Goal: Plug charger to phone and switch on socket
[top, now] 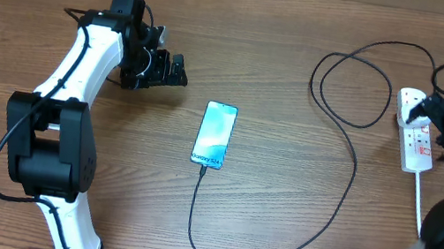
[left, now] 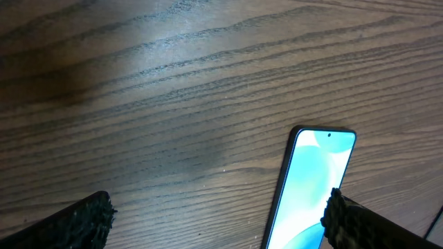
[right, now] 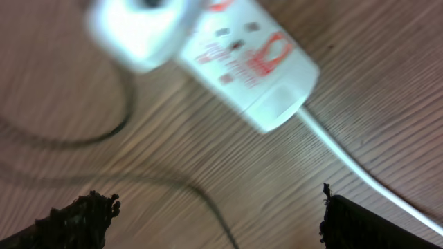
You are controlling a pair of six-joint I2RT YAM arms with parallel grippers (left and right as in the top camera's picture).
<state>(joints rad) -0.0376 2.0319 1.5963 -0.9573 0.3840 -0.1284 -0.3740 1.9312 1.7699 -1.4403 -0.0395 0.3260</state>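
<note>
Two wide-open, empty: left gripper (left: 218,207), right gripper (right: 216,204) | risk: clumsy press sliding socket (top: 417,142) sideways, tugging charger (top: 350,176) off phone (top: 214,132)

One phone (top: 213,134), one charger (top: 195,201) and one socket (top: 416,143) lie on one wooden table (top: 287,54).

Robot lab, wood-grain table (top: 294,11), two mounted arms (top: 81,57)
</note>
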